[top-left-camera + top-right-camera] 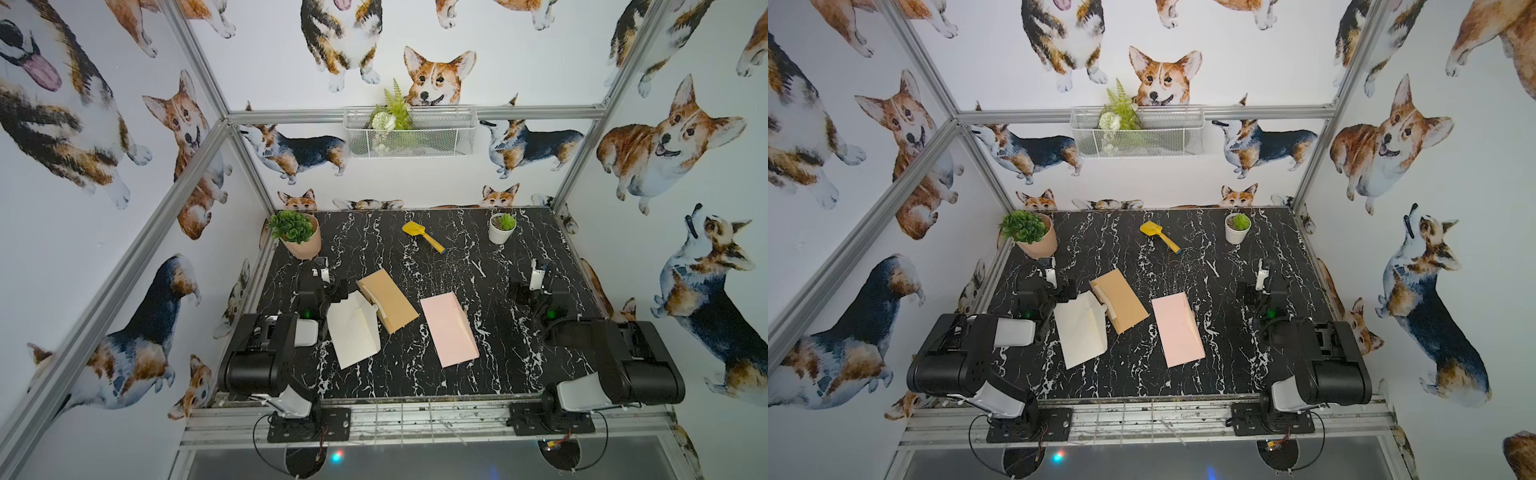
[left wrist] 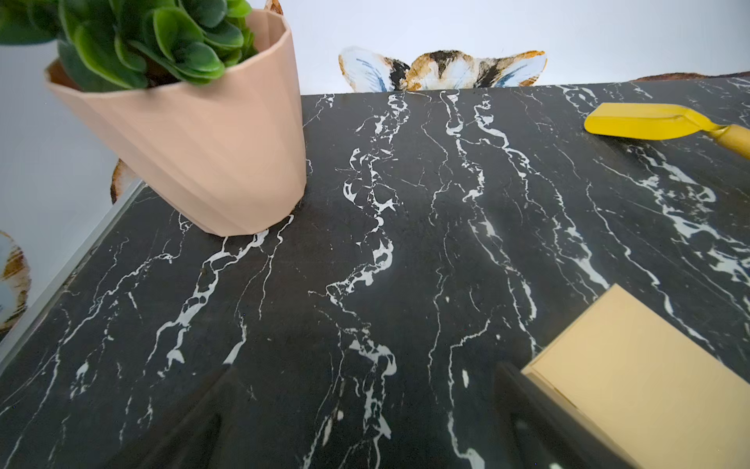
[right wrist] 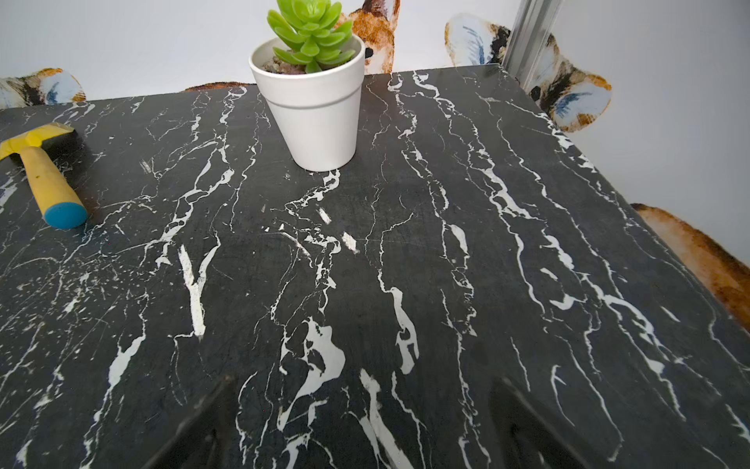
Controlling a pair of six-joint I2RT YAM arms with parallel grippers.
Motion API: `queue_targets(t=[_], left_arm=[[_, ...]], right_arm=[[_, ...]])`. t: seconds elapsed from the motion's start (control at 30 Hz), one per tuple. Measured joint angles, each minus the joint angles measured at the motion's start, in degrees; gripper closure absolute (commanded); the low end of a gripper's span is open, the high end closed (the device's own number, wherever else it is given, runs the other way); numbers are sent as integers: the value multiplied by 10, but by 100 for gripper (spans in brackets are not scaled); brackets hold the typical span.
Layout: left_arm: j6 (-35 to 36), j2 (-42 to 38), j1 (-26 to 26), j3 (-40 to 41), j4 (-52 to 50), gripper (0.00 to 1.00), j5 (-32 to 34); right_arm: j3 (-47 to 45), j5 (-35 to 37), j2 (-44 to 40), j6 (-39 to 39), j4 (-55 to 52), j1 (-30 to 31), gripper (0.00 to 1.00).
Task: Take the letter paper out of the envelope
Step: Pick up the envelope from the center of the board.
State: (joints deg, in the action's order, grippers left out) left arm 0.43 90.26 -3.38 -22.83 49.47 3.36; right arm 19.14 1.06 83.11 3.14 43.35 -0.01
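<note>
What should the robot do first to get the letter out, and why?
Probably move the left pincer over to the brown envelope. Both it and the right pincer stand open and empty, and that envelope lies right beside the left one. A paler strip along its edge there may be the paper, though I cannot be sure.

Tabletop (image 3: 406, 251): black marble-look, white veins, smooth, matt.
Brown envelope (image 1: 397, 307): kraft paper, matt.
Cream paper (image 1: 353, 336), pink paper (image 1: 449, 332): smooth, matt.
Peach pot (image 2: 203, 154): ribbed, matt plastic look.
White pot (image 3: 320, 117): smooth, slight sheen.
Trowel blade (image 2: 649, 119): glossy yellow.
Basket (image 1: 436, 137): white wire mesh.
</note>
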Motion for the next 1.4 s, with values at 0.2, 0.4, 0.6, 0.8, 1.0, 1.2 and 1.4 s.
queue_targets(t=[0.2, 0.4, 0.6, 0.8, 1.0, 1.2, 1.4], left_arm=[[0, -1, 0, 4, 3, 0, -2], [0, -1, 0, 4, 8, 0, -3], [0, -1, 1, 4, 7, 0, -4], [0, -1, 1, 4, 8, 0, -4], [0, -1, 0, 4, 8, 0, -4], [1, -1, 0, 7, 12, 0, -2], [21, -6, -1, 40, 45, 0, -48]], right_arm=[[0, 0, 0, 0, 0, 0, 0], [0, 2, 0, 0, 0, 0, 0], [0, 2, 0, 0, 0, 0, 0], [0, 2, 0, 0, 0, 0, 0], [0, 2, 0, 0, 0, 0, 0], [0, 2, 0, 0, 0, 0, 0], [-61, -64, -17, -18, 62, 0, 0]])
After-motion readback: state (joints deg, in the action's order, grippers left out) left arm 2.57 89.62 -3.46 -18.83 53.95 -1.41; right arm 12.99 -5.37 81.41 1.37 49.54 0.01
